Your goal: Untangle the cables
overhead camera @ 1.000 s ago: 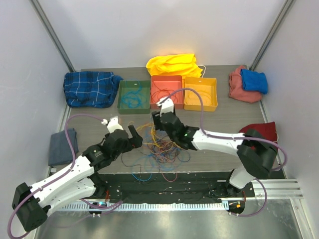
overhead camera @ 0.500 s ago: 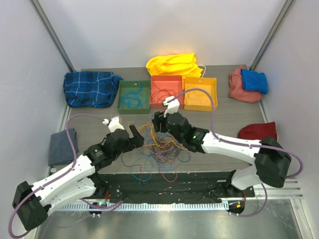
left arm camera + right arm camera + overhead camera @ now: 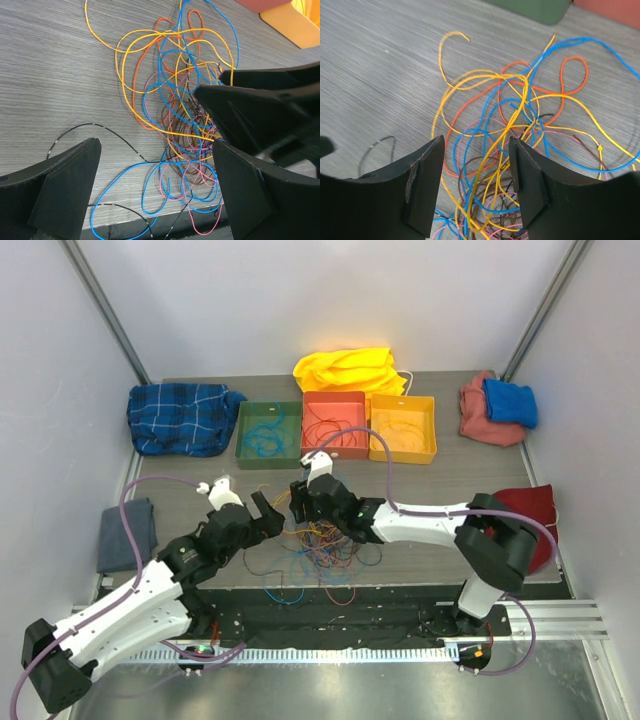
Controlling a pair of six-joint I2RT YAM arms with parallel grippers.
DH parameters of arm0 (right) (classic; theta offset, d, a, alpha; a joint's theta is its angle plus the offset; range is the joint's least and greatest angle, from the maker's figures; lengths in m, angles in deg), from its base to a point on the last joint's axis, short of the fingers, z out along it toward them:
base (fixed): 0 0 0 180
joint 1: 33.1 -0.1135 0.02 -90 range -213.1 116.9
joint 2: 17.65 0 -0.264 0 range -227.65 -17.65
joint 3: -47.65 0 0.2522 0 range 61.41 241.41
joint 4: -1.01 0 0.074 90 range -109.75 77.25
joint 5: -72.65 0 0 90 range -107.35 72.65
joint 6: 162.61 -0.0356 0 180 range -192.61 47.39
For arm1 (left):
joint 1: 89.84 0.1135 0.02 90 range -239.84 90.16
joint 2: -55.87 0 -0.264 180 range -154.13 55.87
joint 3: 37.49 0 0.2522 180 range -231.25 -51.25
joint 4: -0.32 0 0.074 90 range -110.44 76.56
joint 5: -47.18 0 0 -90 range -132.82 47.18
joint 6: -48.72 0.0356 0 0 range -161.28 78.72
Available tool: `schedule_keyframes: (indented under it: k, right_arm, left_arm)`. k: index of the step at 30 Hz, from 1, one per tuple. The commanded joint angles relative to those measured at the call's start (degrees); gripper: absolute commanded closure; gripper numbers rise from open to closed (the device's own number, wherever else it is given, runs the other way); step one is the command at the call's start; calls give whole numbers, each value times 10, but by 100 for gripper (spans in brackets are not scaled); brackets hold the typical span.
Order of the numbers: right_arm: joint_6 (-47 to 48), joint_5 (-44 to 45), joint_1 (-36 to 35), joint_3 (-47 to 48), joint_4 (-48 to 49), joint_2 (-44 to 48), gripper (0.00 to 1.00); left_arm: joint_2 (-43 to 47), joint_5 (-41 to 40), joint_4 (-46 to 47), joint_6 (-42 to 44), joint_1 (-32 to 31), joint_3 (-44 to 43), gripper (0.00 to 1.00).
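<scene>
The cables (image 3: 322, 545) lie in a loose tangle of orange, yellow, blue, pink, brown and black strands on the table's near middle. My left gripper (image 3: 268, 510) is open at the tangle's left edge. In the left wrist view (image 3: 155, 197) it hangs wide above blue, pink and black strands (image 3: 170, 165) near the table's front edge. My right gripper (image 3: 298, 500) is open, close to the right of the left one. In the right wrist view (image 3: 476, 182) yellow strands (image 3: 495, 150) run between its jaws, not pinched. The right gripper's black body (image 3: 260, 115) shows in the left wrist view.
Green (image 3: 242, 435), red (image 3: 333, 396) and yellow (image 3: 432, 427) bins with sorted wires stand behind the tangle. Cloths lie around: blue plaid (image 3: 180, 417), yellow (image 3: 348, 368), red and blue (image 3: 497, 408), dark red (image 3: 535, 502), grey (image 3: 125, 533). The table's front edge (image 3: 400, 585) is just beyond the tangle.
My right gripper has swung left and nearer, from the tangle's far side to close beside the left gripper. The left gripper has shifted slightly; the tangle lies much as before.
</scene>
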Motion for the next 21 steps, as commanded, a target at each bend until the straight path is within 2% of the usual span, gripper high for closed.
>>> schedule_keyframes:
  k: [1, 2, 5, 6, 9, 14, 21]
  right_arm:
    - [-15, 9, 0, 38, -9, -25, 40]
    - [-15, 10, 2, 41, -14, -26, 42]
    - [-5, 32, 5, 47, -19, -9, 72]
    - [2, 42, 4, 53, -22, 3, 85]
    - [51, 100, 5, 76, -45, 66, 99]
    - [167, 185, 8, 139, -79, 191, 99]
    - [271, 280, 12, 275, -137, 260, 99]
  left_arm:
    - [17, -27, -16, -10, -1, 1, 0]
    - [19, -28, -17, -10, 0, 2, 0]
    - [30, -32, -22, -7, -1, 2, 0]
    - [33, -34, -22, -6, 0, 2, 0]
    - [36, -36, -18, -4, -1, 2, 0]
    - [26, -30, -5, -3, 0, 4, 0]
    - [-1, -8, 36, 3, -1, 5, 0]
